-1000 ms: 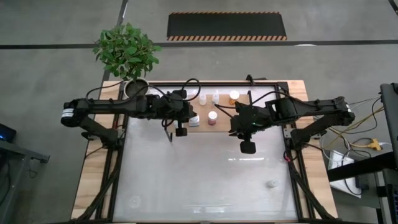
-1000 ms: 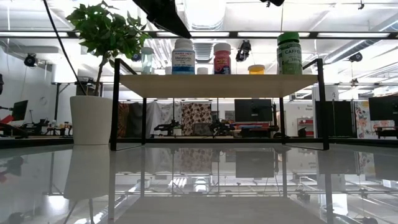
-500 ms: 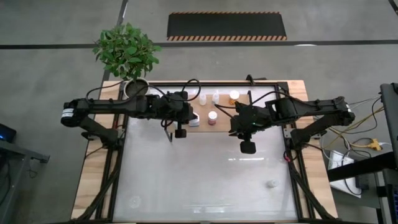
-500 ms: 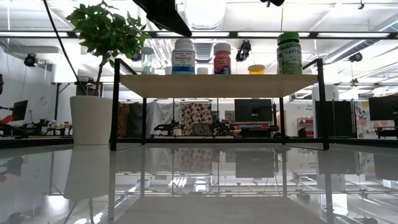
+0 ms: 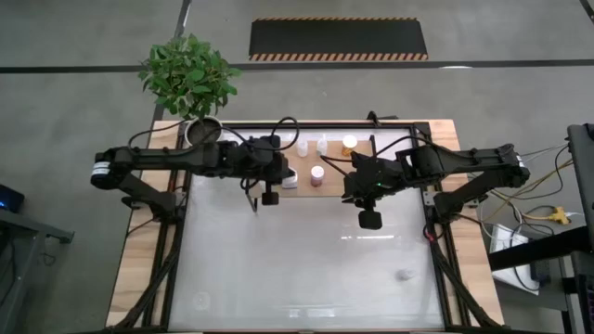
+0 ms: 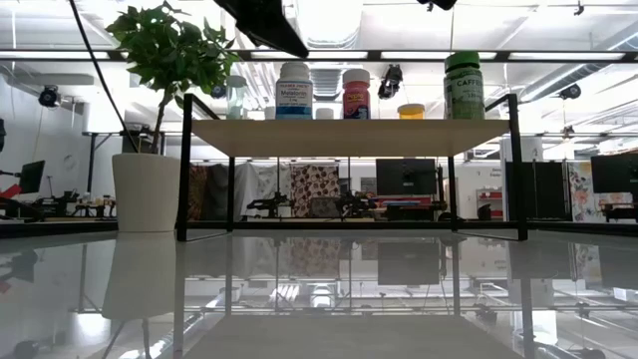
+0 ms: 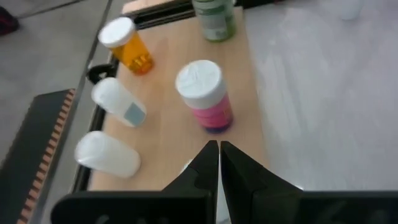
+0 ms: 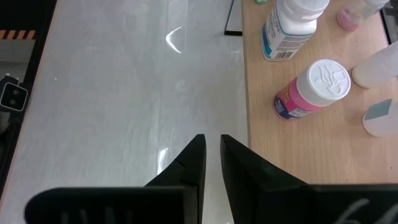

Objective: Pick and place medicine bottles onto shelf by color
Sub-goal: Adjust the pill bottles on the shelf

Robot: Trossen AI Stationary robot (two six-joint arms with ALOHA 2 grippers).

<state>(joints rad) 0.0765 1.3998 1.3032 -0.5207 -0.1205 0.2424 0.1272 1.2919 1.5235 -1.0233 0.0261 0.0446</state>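
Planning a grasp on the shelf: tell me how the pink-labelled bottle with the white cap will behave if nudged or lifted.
The pink-labelled bottle stands upright on the shelf, taller than it is wide, so a high sideways nudge would probably tip it. Being round, it would likely roll once down. Its smooth sides and white cap look rigid but possibly slippery, and it is probably light.

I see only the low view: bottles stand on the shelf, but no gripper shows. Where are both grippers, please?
Observer: Both hover over the white table before the shelf: left gripper, right gripper.
Operator: Do they hold something?
Observer: No. The left fingers are shut on nothing; the right ones show a narrow gap, also empty.
Operator: Is anything left on the table?
Observer: One small white object, near the right front; too small to identify.
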